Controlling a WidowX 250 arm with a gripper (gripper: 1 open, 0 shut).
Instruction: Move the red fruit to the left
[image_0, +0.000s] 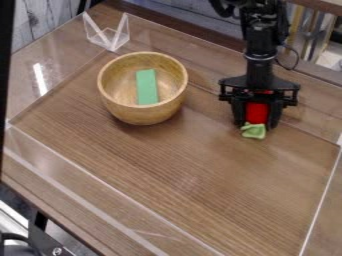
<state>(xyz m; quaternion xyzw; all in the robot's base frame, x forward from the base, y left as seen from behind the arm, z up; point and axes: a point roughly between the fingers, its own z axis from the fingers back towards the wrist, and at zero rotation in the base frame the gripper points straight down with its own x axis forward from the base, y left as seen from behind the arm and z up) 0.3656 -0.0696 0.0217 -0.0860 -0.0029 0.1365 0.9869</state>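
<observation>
Surface: we see a brown wooden tabletop (167, 180), its grain running in soft streaks, filling most of the frame.
Task's thing: one red fruit (258, 111), small and strawberry-shaped, with a green leafy cap (253, 130).
Colour: we note a strong, saturated red for the body and a lighter, fresh green for the cap.
Attitude of fruit: red body towards the top of the frame, cap towards the bottom.
Place of fruit: right of centre, a little above mid-height, well apart from the bowl.
Gripper: one black gripper (259, 100), coming down from the upper right of the frame, its fingers around the red fruit.
Jaws: we find one on each side of the fruit; whether they press on it, we cannot tell.
Bowl: one round, light wooden bowl (170, 108), upper left of centre.
Contents of bowl: one flat green block (146, 87), longer than it is broad, its long side running up and down the frame.
Clear item: one transparent, angular object (106, 36), upper left of the frame; we cannot make out what it is.
Lower left corner: black mechanical parts and cables (24, 236), partly cut off by the frame's edge.
</observation>
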